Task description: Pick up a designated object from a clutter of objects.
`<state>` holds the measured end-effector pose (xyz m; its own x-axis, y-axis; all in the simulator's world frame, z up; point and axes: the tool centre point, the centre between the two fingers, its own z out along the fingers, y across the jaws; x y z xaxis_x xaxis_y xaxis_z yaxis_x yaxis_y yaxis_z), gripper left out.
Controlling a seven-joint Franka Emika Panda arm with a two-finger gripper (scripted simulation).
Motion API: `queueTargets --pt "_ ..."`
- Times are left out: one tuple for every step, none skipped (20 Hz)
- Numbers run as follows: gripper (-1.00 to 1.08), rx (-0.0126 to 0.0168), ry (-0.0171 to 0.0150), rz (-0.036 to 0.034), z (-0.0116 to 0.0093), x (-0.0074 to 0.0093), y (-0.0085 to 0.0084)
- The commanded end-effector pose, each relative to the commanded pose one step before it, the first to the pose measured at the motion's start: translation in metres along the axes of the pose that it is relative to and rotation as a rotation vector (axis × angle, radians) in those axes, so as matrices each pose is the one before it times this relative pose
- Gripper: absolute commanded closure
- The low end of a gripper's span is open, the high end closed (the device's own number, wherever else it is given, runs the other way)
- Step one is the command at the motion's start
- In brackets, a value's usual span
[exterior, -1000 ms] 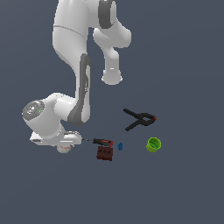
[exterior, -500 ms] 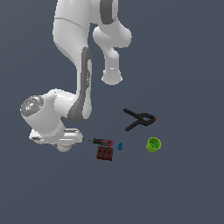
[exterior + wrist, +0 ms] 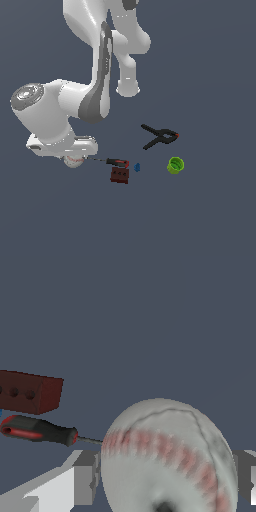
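The white baseball [image 3: 74, 160] with red stitching sits under the white hand at the exterior view's left. My gripper [image 3: 74, 158] is shut on it. In the wrist view the baseball [image 3: 165, 456] fills the space between the two grey fingers [image 3: 85, 481], which touch its sides. The rest of the clutter lies to the right: a red-handled screwdriver [image 3: 116, 162], a dark red-brown block [image 3: 119, 175], a tiny blue piece [image 3: 136, 167], a black clamp with orange tips [image 3: 160, 137] and a small green cup [image 3: 175, 165].
The screwdriver [image 3: 37, 430] points its thin shaft at the ball, with the block [image 3: 30, 392] just beyond it. The arm's large white links [image 3: 65, 110] hang over the hand and hide its top.
The hand and the baseball in it have risen slightly. The other objects have not moved.
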<state>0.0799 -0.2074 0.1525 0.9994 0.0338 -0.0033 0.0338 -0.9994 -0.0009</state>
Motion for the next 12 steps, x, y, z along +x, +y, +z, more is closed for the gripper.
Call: queueTargets --pt "1.08 -0.00100 0.00283 -0.00019 -0.03014 0.00265 -0.01015" --pt "1.08 -0.00055 -0.00003 0.00042 -0.01166 0.00089 -0.00390" --pt "1.08 0.00000 0.00000 0.00000 -0.01152 0.00100 -0.00403" --pt "1.08 0.00000 0.00000 0.00000 -0.01149 0.00102 -0.00401" --pt "1.08 0.00000 0.00000 0.00000 -0.01146 0.00104 -0.00399" --pt "1.08 -0.00067 -0.00009 0.00013 -0.01149 0.00106 -0.00403" --pt "1.08 0.00000 0.00000 0.00000 -0.01134 0.00110 -0.00392" --pt "1.08 0.00000 0.00000 0.00000 -0.01123 0.00113 -0.00388" --pt "1.08 0.00000 0.00000 0.00000 -0.01097 0.00115 -0.00378" --pt "1.08 0.00000 0.00000 0.00000 -0.01060 0.00116 -0.00365" --pt "1.08 0.00000 0.00000 0.00000 -0.01011 0.00115 -0.00347" --pt "1.08 0.00000 0.00000 0.00000 -0.00948 0.00111 -0.00325"
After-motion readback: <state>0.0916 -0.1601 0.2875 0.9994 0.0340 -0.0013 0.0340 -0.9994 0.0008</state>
